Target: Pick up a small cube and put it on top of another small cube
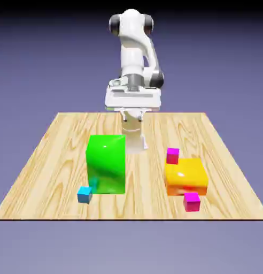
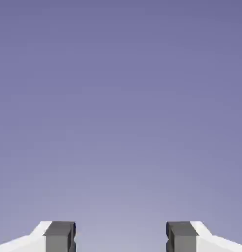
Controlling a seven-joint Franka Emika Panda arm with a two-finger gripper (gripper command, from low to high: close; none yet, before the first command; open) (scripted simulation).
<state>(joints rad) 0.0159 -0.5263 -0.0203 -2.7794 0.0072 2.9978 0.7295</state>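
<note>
The small cube (image 1: 84,194), tiny and cyan-blue, rests on the wooden table (image 1: 48,160) by the front left corner of the big green block (image 1: 106,164). My gripper (image 1: 134,143) hangs behind the green block's right side, well back from the cube and touching nothing. In the hand view the gripper (image 2: 121,238) is open. Its two grey fingertips (image 2: 59,237) stand wide apart at the bottom edge with nothing between them. Only plain blue-violet backdrop fills that view.
An orange block (image 1: 185,176) lies on the exterior view's right. One small magenta cube (image 1: 172,155) sits at its back left corner, another magenta cube (image 1: 191,202) at its front. The table's front edge runs just before the cubes.
</note>
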